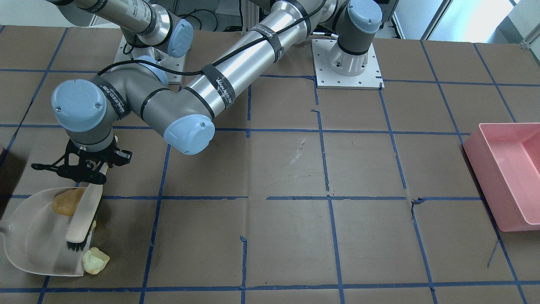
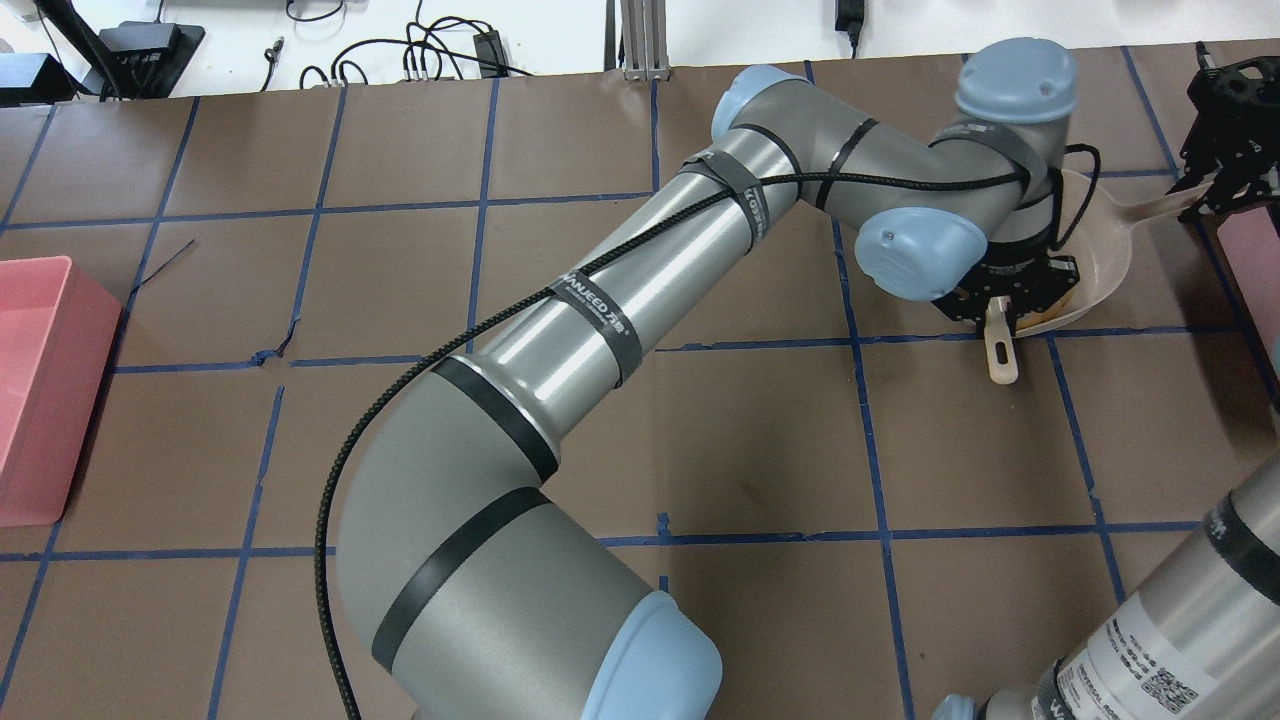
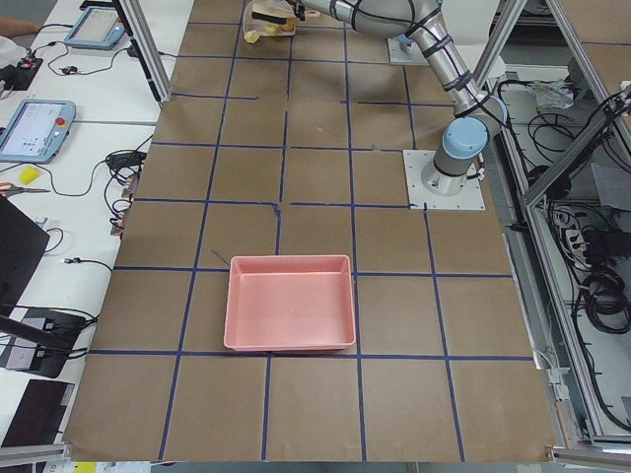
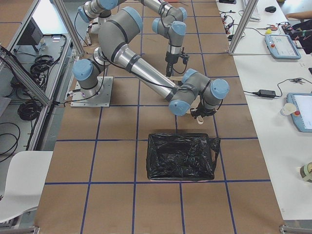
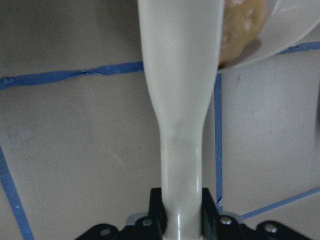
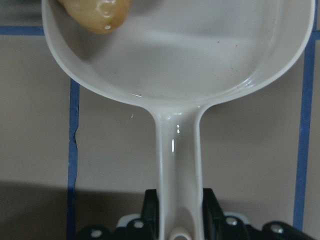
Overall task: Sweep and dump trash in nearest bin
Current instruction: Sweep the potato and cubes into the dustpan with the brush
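My left gripper [image 1: 95, 177] is shut on the handle of a cream brush [image 1: 84, 219], whose black bristles hang in the air over a pale dustpan [image 1: 33, 236]. The tan-brown potato-shaped lump [image 1: 67, 202] lies inside the pan beside the brush. One yellow-green chunk [image 1: 95, 260] sits on the table at the pan's lip. A second chunk [image 1: 93, 225] peeks out behind the brush. My right gripper [image 2: 1215, 195] is shut on the dustpan handle, as its wrist view [image 6: 178, 220] shows. The tan lump also shows in the right wrist view [image 6: 97, 12].
A pink bin [image 1: 506, 173] stands far across the table on my left side. A bin lined with a black bag [image 4: 180, 156] stands close to the dustpan, at the table's right end. My left arm [image 2: 600, 300] stretches across the table's middle.
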Available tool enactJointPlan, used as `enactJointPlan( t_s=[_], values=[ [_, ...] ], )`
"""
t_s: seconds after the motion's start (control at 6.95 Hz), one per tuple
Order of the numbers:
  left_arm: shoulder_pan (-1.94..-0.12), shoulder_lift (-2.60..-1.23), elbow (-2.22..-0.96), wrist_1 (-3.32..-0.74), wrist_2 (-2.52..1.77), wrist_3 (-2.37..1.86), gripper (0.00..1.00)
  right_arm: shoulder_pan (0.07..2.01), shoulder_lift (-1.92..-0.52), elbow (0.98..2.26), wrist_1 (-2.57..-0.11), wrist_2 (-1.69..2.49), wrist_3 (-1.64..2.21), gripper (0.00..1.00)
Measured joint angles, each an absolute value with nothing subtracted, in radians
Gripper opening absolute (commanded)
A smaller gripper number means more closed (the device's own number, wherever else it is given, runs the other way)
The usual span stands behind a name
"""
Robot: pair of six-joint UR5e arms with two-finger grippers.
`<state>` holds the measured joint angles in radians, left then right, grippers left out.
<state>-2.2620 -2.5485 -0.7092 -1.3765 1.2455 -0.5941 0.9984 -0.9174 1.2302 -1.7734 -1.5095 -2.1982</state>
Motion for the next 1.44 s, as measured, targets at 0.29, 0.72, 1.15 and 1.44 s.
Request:
enactJointPlan(
  t_s=[0.29,0.72,1.15,1.44],
  values=[
    [-2.201,-2.580,-0.726,-1.376,1.247,-0.548,0.13,0.999,-0.917,1.231,-1.772,-1.509,-2.199,0.01],
    [-2.175,-2.616,-0.727,-1.438,1.241,-0.580,0.14,1.002,-0.917,1.232,-1.770,-1.507,-2.200,0.01],
    [-2.210,-2.621,-0.721,-1.484,1.241,-0.615,0.15,1.019,-0.916,1.232,-1.770,-1.506,-2.200,0.01],
    [-2.227,-2.613,-0.703,-1.489,1.231,-0.627,0.15,1.020,-0.916,1.232,-1.771,-1.506,-2.199,0.01]
  ],
)
